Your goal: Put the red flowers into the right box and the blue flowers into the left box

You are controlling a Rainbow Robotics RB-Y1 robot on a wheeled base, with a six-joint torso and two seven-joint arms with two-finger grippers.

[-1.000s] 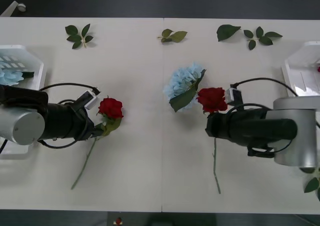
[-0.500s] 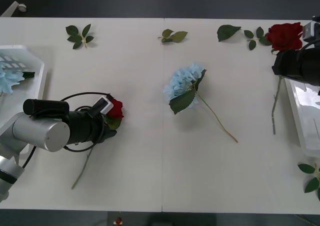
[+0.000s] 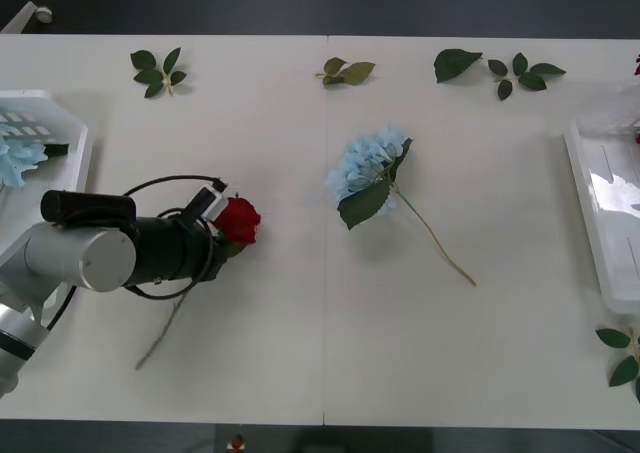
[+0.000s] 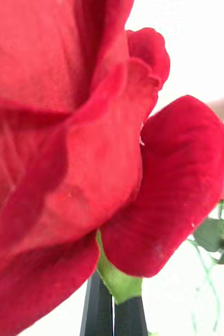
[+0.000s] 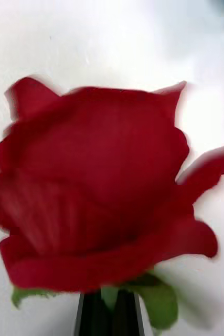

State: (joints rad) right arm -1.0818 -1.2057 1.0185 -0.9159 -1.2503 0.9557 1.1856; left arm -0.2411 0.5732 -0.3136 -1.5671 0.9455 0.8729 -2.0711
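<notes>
My left claw (image 5: 107, 315) is pinching a red rose (image 3: 238, 220) near the worktop's (image 3: 300, 353) left edge. My right claw (image 4: 113, 315) is squeezing another rose (image 4: 80, 147) under its bloom.

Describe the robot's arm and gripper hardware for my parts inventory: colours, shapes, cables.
In the front view the left arm has a thick silver-grey cylindrical segment, then a black cylindrical wrist. Thin black cables loop around the wrist, and a small white block sits near its tip. The left gripper has narrow black fingers, and the right gripper has the same narrow black fingers.
</notes>
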